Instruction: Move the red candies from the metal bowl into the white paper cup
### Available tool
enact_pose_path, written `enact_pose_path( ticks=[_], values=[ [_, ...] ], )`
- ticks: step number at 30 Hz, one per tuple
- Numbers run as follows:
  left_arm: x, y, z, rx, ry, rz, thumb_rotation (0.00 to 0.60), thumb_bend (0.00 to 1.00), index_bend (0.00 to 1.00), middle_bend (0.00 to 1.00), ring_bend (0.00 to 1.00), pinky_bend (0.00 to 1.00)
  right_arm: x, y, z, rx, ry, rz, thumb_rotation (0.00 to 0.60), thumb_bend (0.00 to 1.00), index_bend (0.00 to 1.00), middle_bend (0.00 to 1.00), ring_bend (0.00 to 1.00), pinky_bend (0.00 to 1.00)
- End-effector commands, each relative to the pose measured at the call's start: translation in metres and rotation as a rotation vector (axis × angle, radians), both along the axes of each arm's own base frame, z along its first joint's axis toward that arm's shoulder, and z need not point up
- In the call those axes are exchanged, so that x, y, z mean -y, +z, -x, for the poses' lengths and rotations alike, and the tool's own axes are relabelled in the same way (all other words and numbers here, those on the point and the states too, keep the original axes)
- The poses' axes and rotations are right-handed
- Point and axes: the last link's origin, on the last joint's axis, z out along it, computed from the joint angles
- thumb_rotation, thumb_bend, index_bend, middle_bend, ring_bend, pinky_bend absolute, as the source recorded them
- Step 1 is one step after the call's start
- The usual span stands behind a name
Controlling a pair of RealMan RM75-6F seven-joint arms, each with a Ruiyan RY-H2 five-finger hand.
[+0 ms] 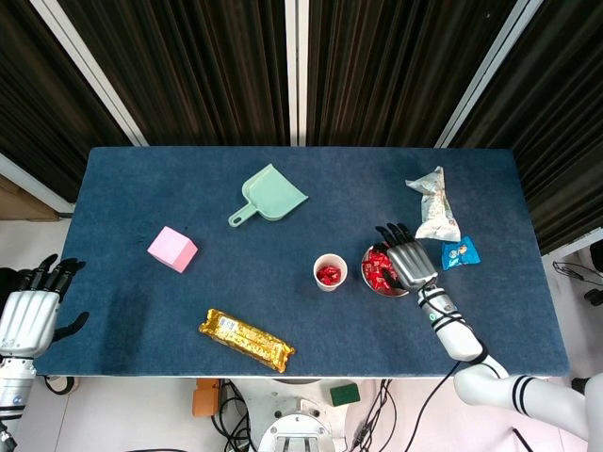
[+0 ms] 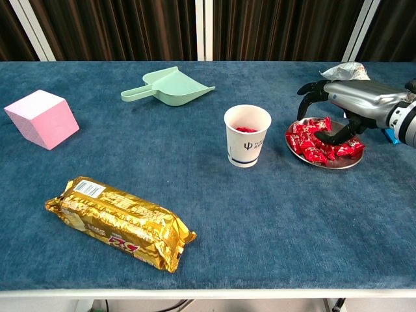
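Blue felt-like worktop (image 1: 132, 188), seen from above and from chest height. Near the middle-right, a white paper cup (image 2: 247, 135) standing upright with a few red candies (image 1: 327, 274) already inside. Just to its right, apart from it, a shallow metal bowl (image 2: 334, 162) heaped with more red candies (image 2: 305, 138). Over the bowl, the right robot hand (image 2: 342, 110), silver-backed with black fingers (image 2: 311, 90), palm down, fingers spread and curved toward the pile, thumb tip down among the wrappers; whether any candy is actually pinched, cannot tell. Off the front-left corner of the worktop, the left robot hand (image 1: 30, 311), fingers apart and holding nothing, visible only from above. Elsewhere: a pale green dustpan (image 2: 169, 86) toward the back centre, handle pointing left; a pink cube (image 2: 41, 118) on the left side; a long gold snack packet (image 2: 120, 222) lying diagonally near the front edge; a crumpled white wrapper (image 1: 433, 215) toward the back right, beyond the bowl; a small blue packet (image 1: 460, 252) just right of the bowl, partly hidden behind the right arm in the chest view. Behind the worktop, dark curtains with pale vertical strips.
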Motion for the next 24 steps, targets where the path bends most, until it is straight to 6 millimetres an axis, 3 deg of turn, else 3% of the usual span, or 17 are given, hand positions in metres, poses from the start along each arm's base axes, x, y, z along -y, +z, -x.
enact_pose_path(
  ticks=[1,15,24],
  values=[
    [0.0001,0.0000,0.0002,0.000,0.001,0.000,0.600,0.19,0.17,0.15,0.06,0.21,-0.0001,-0.0014,-0.0001,-0.003,0.001,-0.003,0.600,0.44,0.41,0.05,0.00,0.00],
    [-0.0007,-0.0002,0.0004,0.000,0.004,0.001,0.600,0.19,0.17,0.15,0.06,0.21,0.0033,-0.0062,0.0000,-0.014,-0.013,-0.008,0.600,0.44,0.44,0.05,0.00,0.00],
    [-0.0009,-0.0006,0.0002,0.000,0.006,0.003,0.600,0.19,0.17,0.15,0.06,0.21,0.0023,-0.0074,0.0015,-0.016,-0.015,-0.001,0.600,0.47,0.61,0.07,0.00,0.00]
  ],
)
